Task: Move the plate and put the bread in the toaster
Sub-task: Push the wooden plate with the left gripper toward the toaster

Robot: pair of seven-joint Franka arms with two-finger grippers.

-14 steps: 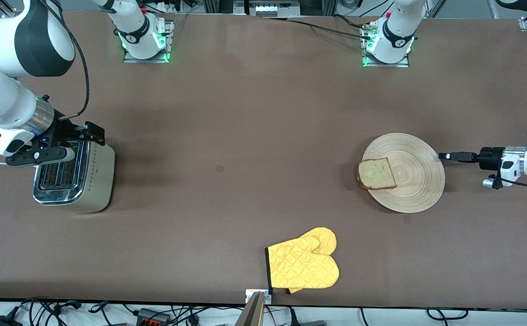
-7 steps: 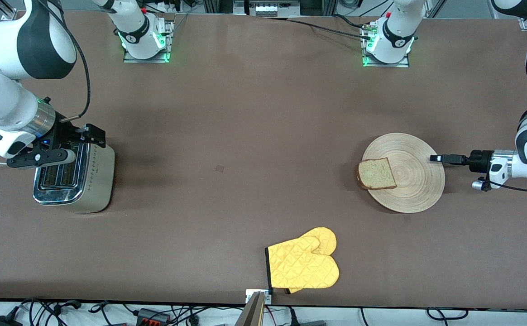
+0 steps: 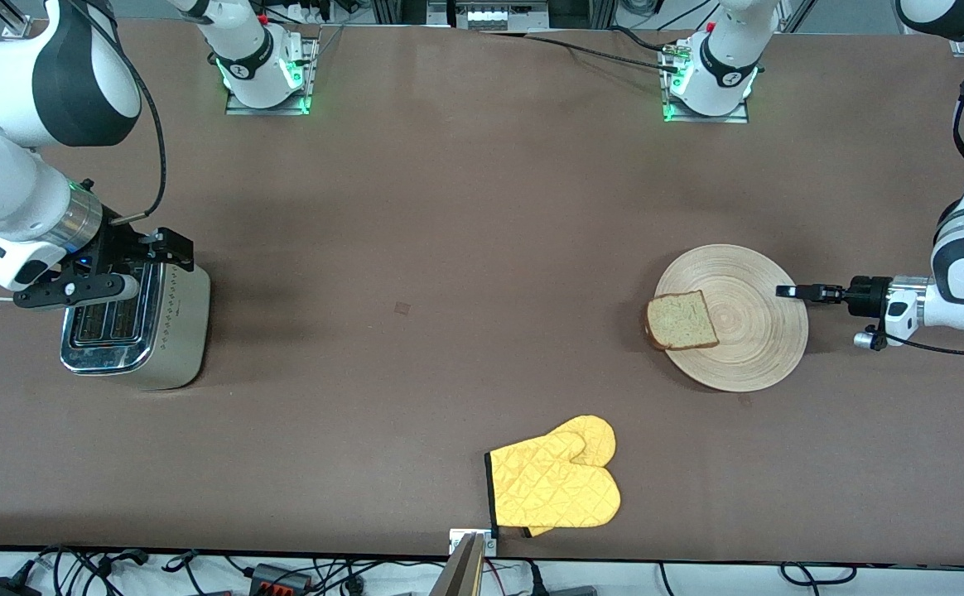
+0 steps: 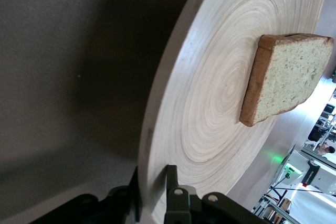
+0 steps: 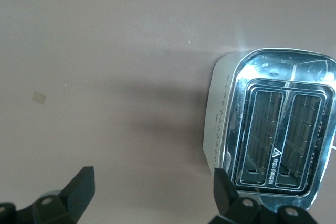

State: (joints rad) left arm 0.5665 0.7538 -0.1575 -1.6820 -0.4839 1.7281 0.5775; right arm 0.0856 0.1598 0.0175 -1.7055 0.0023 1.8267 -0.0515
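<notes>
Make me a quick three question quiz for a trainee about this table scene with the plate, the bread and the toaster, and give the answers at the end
1. True or false: the left gripper is shut on the rim of the plate.
2. Where is the bread? A: in the toaster. B: on the plate. C: on the yellow oven mitt.
3. Fill in: the right gripper hangs open over the table beside the ____.

Key: 1 true. 2 B; it overhangs the plate's edge toward the right arm's end of the table. 3 toaster.
</notes>
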